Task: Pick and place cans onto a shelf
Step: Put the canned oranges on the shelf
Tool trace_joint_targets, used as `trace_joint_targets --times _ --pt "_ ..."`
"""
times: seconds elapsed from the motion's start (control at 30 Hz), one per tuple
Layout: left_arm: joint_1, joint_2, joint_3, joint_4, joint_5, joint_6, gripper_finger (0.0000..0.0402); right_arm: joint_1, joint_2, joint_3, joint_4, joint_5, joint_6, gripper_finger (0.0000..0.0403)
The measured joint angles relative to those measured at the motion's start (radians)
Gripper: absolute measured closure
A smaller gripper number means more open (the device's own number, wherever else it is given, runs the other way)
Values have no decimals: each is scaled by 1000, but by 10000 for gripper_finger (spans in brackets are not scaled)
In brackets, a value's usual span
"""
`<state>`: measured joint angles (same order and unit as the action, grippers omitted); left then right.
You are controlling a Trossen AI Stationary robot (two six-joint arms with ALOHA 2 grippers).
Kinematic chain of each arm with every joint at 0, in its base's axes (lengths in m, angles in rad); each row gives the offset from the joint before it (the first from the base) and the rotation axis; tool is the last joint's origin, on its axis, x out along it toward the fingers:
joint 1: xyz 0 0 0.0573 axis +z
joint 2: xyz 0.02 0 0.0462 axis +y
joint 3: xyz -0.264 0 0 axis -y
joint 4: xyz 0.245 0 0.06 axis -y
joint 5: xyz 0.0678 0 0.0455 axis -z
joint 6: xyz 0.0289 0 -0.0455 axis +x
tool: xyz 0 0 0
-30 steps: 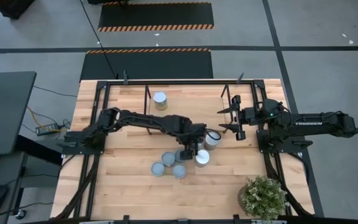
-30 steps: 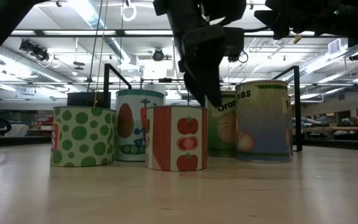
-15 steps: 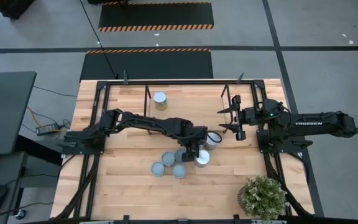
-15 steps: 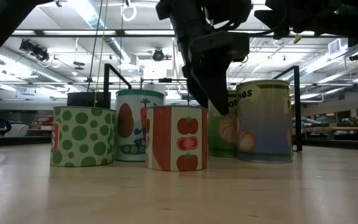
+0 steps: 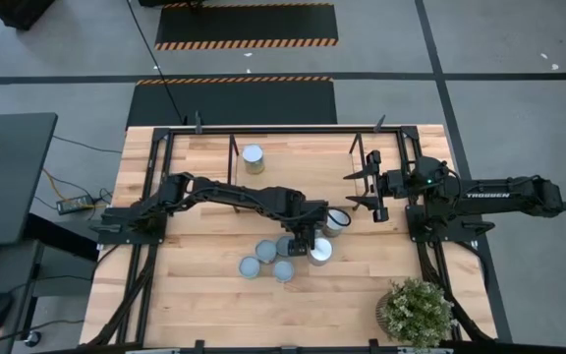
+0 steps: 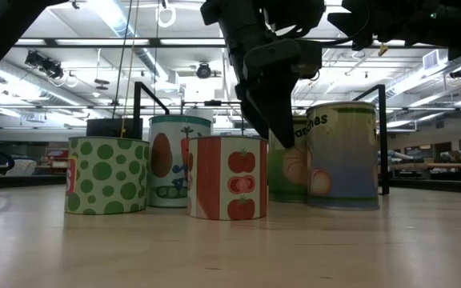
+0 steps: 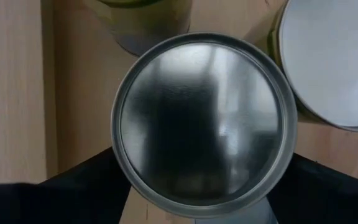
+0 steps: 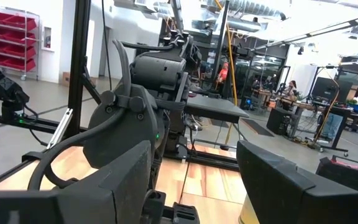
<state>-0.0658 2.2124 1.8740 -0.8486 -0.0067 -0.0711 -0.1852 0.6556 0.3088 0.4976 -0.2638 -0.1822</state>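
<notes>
Several cans stand grouped on the table near its middle (image 5: 273,258); in the low view they are a green-dotted can (image 6: 106,174), a vegetable can (image 6: 174,160), a tomato can (image 6: 226,178) and an oranges can (image 6: 344,156). One more can (image 5: 253,157) stands on the shelf (image 5: 293,129) at the far side. My left gripper (image 5: 303,236) is open and points down over one can of the group, whose silver top (image 7: 204,121) fills the left wrist view, with one finger on each side. My right gripper (image 5: 364,187) hovers open and empty at the shelf's right end. My left gripper has its two fingers (image 7: 73,190) standing on opposite sides of the can's rim (image 7: 118,155), coming from above and pointing down. I cannot tell whether they touch the can. The can stands upright on the table.
Other cans stand close around the can under my left gripper: a wider one (image 7: 334,62) and a green-labelled one (image 7: 142,18). A potted plant (image 5: 416,310) stands at the near right corner. Black rails run along the table's left and right sides.
My left gripper has gone a little down among the cans and slightly toward the table's right edge, closing a little. My right gripper has kept still.
</notes>
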Motion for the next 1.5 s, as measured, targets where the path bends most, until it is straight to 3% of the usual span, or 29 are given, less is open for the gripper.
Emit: trace_joint_targets --times 0.4,0.97,1.17,1.5 --pt "2 -13 0 -30 0 5 109 0 0 0 0 0 0 157" --pt "9 -182 0 -181 -53 38 110 0 0 0 1 0 0 157" --pt "53 -225 1 -211 -93 87 110 0 0 0 -3 0 0 157" --pt "184 -224 1 -251 -67 155 110 0 0 0 -5 0 2 157"
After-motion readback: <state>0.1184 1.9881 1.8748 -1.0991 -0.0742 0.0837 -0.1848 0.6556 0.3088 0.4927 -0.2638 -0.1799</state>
